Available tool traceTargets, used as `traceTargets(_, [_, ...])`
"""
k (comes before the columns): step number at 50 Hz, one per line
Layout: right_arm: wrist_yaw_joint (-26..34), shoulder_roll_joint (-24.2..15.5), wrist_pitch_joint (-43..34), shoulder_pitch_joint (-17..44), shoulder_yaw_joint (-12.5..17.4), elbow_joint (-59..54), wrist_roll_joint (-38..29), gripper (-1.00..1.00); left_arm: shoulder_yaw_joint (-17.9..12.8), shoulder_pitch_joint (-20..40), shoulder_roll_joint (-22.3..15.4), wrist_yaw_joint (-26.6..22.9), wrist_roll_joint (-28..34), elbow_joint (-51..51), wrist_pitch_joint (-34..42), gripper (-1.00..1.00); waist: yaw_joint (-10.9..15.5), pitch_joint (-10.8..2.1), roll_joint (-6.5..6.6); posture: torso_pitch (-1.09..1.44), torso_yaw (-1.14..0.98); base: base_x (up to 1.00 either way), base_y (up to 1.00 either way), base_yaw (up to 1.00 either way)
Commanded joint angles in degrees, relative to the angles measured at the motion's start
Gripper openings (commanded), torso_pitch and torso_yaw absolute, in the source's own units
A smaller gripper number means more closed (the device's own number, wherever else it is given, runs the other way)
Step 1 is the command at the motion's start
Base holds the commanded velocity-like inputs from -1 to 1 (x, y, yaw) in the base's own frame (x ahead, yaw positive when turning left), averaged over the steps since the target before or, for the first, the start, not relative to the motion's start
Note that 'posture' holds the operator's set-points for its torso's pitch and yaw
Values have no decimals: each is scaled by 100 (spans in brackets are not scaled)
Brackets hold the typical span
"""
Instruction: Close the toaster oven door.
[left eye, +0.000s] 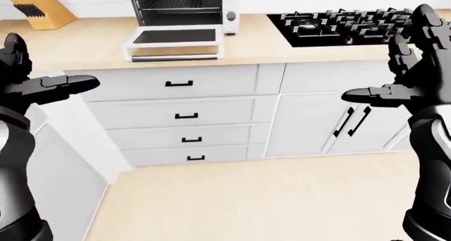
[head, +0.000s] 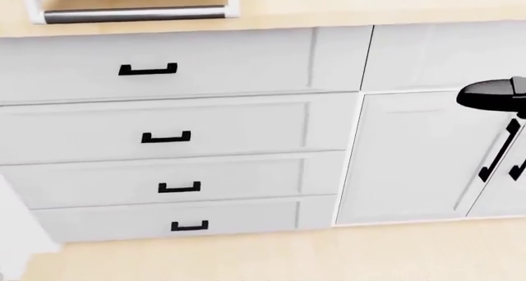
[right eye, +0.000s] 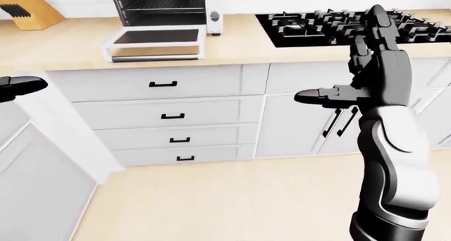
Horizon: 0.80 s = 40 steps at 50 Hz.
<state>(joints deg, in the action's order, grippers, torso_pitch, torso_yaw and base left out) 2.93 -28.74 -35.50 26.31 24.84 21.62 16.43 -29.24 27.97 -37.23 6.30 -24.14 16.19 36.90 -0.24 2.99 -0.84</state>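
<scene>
The toaster oven (left eye: 184,6) stands at the top of the left-eye view on the wooden countertop (left eye: 84,45), its door (left eye: 175,43) dropped flat and open toward the camera, its handle bar along the near edge. A knife block (left eye: 38,7) sits at the top left and a black stove (left eye: 345,24) lies to the right. Below are four white drawers (left eye: 180,114) and cabinet doors (left eye: 338,124). The left robot hand (left eye: 31,82) and right robot hand (right eye: 370,66) are raised at either side, fingers spread apart, holding nothing, well short of the door
</scene>
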Motion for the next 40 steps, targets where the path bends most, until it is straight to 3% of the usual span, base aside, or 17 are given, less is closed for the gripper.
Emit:
traceTargets(1, [21,-69,167,147,6,190,34,100,-158,141,-147,35,34,181,-192,100,31,-81,34,0,0,20,0,0])
traceTargets(4, [19,-70,171,147,5,186,35,100,-153,137,-147,30,35,166,-209,100,-3,-29,265,0,0,20,0,0])
traceTargets(6, [18,-77,166,153,9,186,39,100,-150,136,-142,34,33,168,-209,100,-29,-120,607,0,0,20,0,0])
traceTargets(9, [14,-78,161,151,9,194,42,100,-164,127,-150,37,21,193,-188,100,-3,-58,558,0,0,20,0,0])
traceTargets(11, [17,-82,164,149,13,192,44,100,-165,127,-151,37,17,199,-186,100,37,-111,465,0,0,20,0,0])
traceTargets(15, [20,-83,173,146,14,192,50,100,-165,124,-150,37,17,200,-188,100,59,-79,267,0,0,20,0,0])
traceTargets(18, [26,-85,187,146,15,177,52,100,-174,125,-159,39,11,208,-179,100,103,-92,11,0,0,21,0,0])
traceTargets(20, [24,-85,198,146,18,166,50,100,-172,123,-157,41,8,215,-176,100,116,-190,-337,0,0,21,0,0])
traceTargets(21, [24,-86,200,144,15,164,48,100,-171,123,-160,42,11,215,-177,100,50,-127,-83,0,0,22,0,0])
traceTargets(23, [22,-93,192,153,17,169,53,100,-178,129,-165,46,3,220,-167,100,52,-112,-171,0,0,21,0,0])
traceTargets(26, [20,-91,201,150,20,155,57,100,-173,129,-167,49,7,216,-170,100,25,-130,-41,0,0,21,0,0])
traceTargets(29, [8,-103,175,174,24,165,76,100,-175,137,-174,53,4,202,-170,100,-6,-55,145,0,0,21,0,0])
traceTargets(31, [9,-115,178,173,12,182,67,100,-177,140,-177,57,-1,199,-168,100,-39,-62,348,0,0,21,2,0])
traceTargets(33, [10,-114,156,183,-10,217,50,100,-176,152,-190,59,-4,188,-170,100,-44,-211,712,0,0,21,5,0])
traceTargets(34, [5,-120,119,208,-2,232,67,100,-186,162,-203,59,-12,178,-165,100,20,-126,428,0,0,21,7,0])
traceTargets(35, [3,-125,104,220,5,240,77,100,-192,162,-208,60,-18,174,-166,100,-7,-107,545,0,0,20,7,0])
traceTargets(40, [-12,-140,64,254,11,254,105,100,-184,187,-231,76,-31,163,-156,100,61,-111,307,0,0,21,6,0])
